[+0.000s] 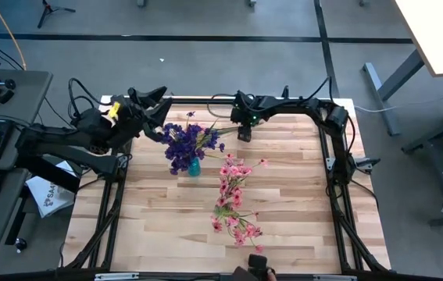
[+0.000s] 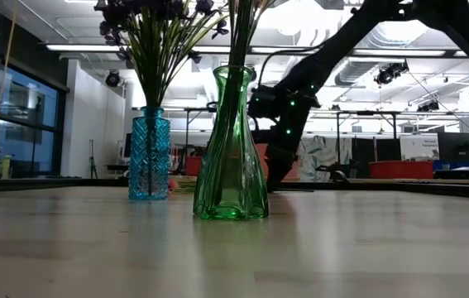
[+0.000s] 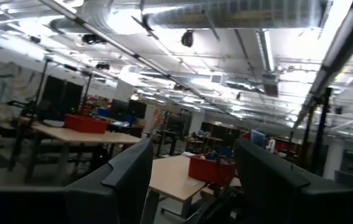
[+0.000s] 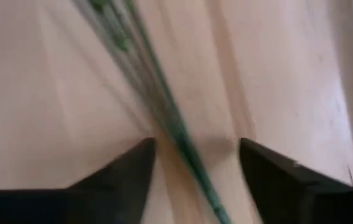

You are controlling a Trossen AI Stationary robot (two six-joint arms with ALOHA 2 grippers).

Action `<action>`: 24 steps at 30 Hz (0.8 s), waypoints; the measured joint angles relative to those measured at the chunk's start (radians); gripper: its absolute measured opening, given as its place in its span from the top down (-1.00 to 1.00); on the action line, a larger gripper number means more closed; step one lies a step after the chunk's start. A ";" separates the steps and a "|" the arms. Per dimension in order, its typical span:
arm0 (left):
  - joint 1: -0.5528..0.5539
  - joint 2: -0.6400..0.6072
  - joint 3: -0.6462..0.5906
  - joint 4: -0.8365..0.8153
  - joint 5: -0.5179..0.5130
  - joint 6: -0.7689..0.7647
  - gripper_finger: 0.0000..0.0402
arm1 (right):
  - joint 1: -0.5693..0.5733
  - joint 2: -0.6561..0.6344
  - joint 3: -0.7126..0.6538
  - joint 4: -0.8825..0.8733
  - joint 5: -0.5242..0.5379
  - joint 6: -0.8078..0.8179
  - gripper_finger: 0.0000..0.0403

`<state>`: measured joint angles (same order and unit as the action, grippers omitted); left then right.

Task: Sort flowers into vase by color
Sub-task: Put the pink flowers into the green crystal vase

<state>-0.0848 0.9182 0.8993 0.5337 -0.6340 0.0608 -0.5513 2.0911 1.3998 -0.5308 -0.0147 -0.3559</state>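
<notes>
High view shows a pale wooden bench (image 1: 166,226) filling the middle of the frame, with a dark arm entering from each upper corner of it. A small blue vase (image 1: 194,167) stands left of centre and carries a bunch of purple flowers (image 1: 186,145). Just right of it and lower in the frame, the pink flowers (image 1: 234,204) spread out over the green vase, which this view hides beneath them.

Left hand (image 1: 158,95) sits at the upper left, raised near the bench's far edge and just beside the purple blossoms. Its own wrist view looks out level into the room, and the two dark fingers (image 3: 129,177) stand well apart with nothing between them.

Right hand (image 1: 244,134) hangs at the upper centre, pointing down at the bench close to its far edge. In its wrist view the fingers (image 4: 132,168) stand apart, low over the wood, straddling a bundle of thin green stems (image 4: 182,146) that runs diagonally through the gap; neither finger touches the stems.

Low view puts the green vase (image 2: 232,145) at centre with stems rising out of its neck, the blue vase to its left and farther back, and the right arm coming down behind them at the right
</notes>
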 joint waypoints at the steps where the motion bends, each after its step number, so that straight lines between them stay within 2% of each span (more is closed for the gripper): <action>1: -0.009 -0.007 0.000 0.000 0.001 0.012 -0.06 | 0.008 0.000 0.000 -0.011 0.017 -0.014 -0.01; 5: -0.052 -0.057 0.000 0.001 0.001 0.046 -0.06 | 0.022 -0.006 0.001 -0.097 0.008 -0.030 0.79; 6: -0.067 -0.073 0.000 0.001 0.001 0.046 -0.06 | 0.020 -0.010 0.001 -0.124 -0.006 -0.029 0.88; 9: -0.127 -0.122 0.000 -0.007 0.015 0.046 -0.06 | 0.004 -0.042 -0.007 -0.207 -0.026 0.009 0.91; 12: -0.191 -0.165 0.000 -0.057 0.083 0.048 -0.06 | -0.021 -0.108 -0.017 -0.271 -0.052 0.041 0.97; 18: -0.298 -0.191 0.000 -0.130 0.099 0.056 -0.06 | -0.078 -0.348 -0.010 -0.283 -0.062 0.122 0.99; 24: -0.323 -0.185 0.000 -0.134 0.054 0.141 -0.06 | -0.126 -0.630 -0.009 -0.294 -0.042 0.290 0.99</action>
<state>-0.4080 0.7329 0.8993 0.3996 -0.5799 0.2018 -0.6777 1.4611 1.3908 -0.8252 -0.0571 -0.0662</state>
